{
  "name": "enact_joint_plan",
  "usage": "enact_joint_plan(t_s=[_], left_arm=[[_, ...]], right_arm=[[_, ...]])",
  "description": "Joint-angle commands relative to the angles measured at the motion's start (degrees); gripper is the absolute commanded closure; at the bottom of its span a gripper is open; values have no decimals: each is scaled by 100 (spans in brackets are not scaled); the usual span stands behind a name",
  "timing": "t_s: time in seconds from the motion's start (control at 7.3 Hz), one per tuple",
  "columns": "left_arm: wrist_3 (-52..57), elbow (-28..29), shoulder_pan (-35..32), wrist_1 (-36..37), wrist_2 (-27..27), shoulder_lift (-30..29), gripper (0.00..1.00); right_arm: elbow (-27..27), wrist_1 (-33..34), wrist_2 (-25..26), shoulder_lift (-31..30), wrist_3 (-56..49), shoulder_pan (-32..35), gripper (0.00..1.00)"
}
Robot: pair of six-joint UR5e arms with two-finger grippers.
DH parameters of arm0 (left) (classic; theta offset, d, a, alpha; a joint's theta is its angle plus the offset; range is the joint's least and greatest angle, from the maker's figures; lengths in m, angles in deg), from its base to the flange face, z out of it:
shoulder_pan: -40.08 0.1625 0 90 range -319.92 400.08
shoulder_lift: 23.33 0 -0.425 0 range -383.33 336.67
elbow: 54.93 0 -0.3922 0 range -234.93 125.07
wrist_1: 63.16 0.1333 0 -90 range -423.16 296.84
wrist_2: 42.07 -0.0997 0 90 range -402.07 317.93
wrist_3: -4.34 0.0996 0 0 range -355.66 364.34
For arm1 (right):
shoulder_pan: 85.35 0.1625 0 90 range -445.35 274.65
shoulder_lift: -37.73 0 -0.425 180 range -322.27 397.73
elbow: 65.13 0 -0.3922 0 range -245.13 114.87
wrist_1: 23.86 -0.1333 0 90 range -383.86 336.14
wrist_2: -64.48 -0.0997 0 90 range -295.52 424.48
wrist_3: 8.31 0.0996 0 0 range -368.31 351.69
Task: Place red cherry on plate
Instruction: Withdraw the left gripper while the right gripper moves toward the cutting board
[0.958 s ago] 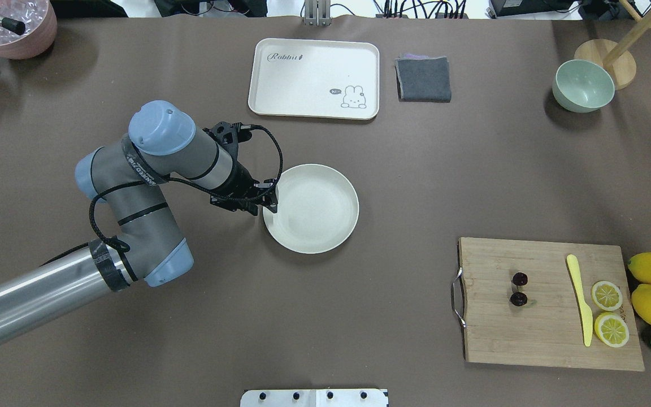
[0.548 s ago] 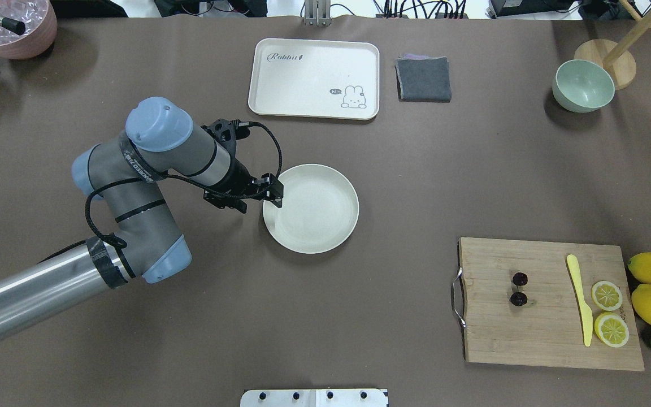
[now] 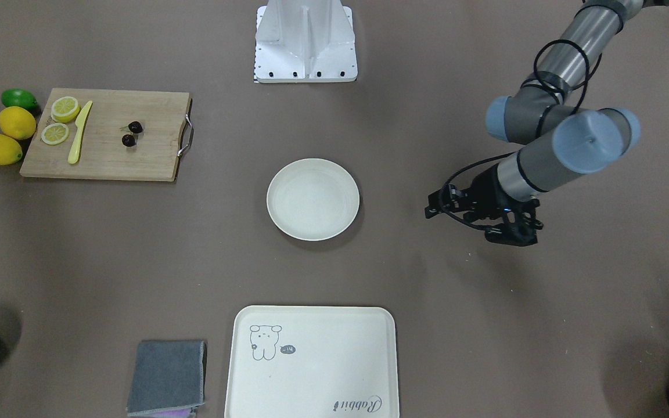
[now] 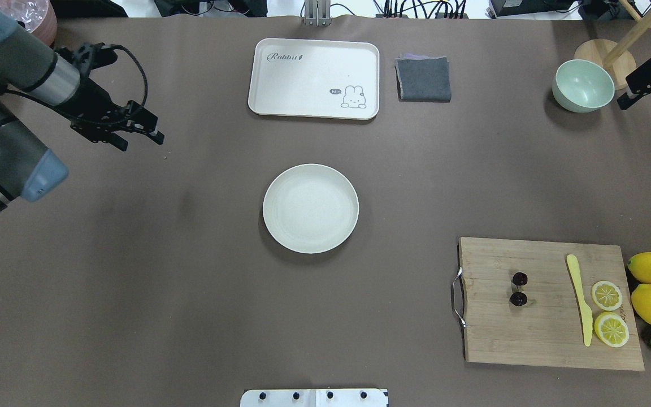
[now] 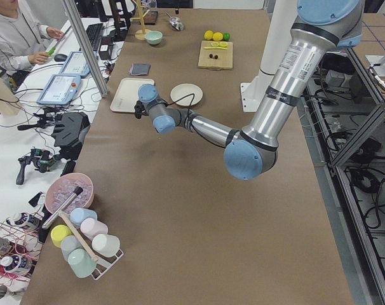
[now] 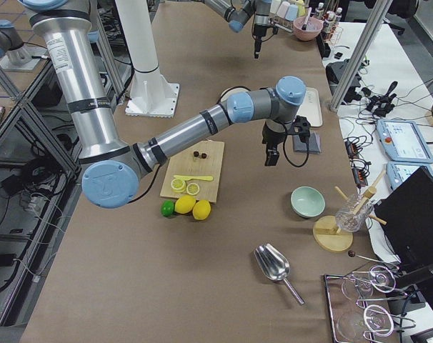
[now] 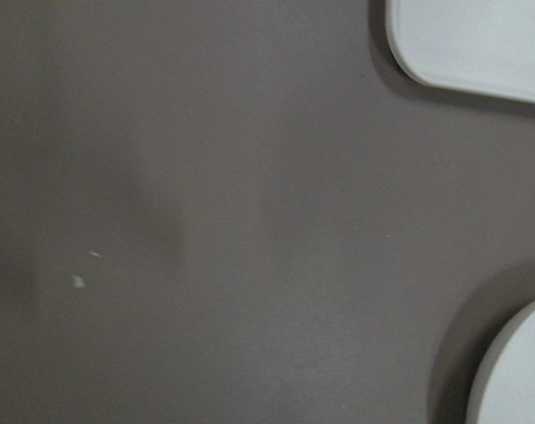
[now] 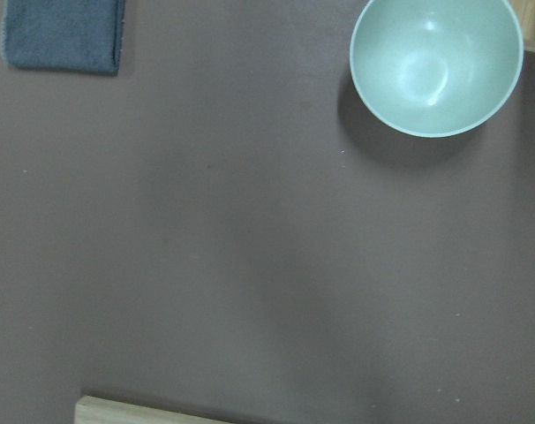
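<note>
Even bright light, soft shadows, blurry wrist views

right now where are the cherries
In the overhead view, the cherries lie on the cutting board at lower right, between its handle and the yellow knife.

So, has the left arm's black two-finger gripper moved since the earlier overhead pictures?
Yes. The left gripper has gone from the rim of the round off-white plate, leftward and away from the robot.
</note>
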Motion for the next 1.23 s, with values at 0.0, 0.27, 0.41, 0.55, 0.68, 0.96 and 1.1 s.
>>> enact_joint_plan(t_s=[0.0, 0.27, 0.41, 0.55, 0.68, 0.96, 1.1], left_arm=[[539, -26, -367, -7, 218, 321, 3], [953, 1, -613, -7, 445, 620, 3], [981, 1, -632, -7, 438, 716, 3], [981, 1, -632, -7, 429, 735, 3], [1085, 9, -702, -15, 437, 796, 3], [1367, -8, -816, -7, 411, 1016, 3], [1368, -8, -816, -7, 411, 1025, 3]], right_arm=[[-888, 10, 53, -309, 710, -421, 0], [-1357, -16, -347, -810, 720, -519, 0], [-1541, -8, -420, -952, 807, -563, 0], [-1699, -8, -99, -962, 956, -807, 0], [-1953, -8, 252, -971, 1462, -1210, 1], [-2140, -34, 1095, -997, 2230, -2132, 1], [-2114, -365, 1448, -1163, 2501, -2493, 1]])
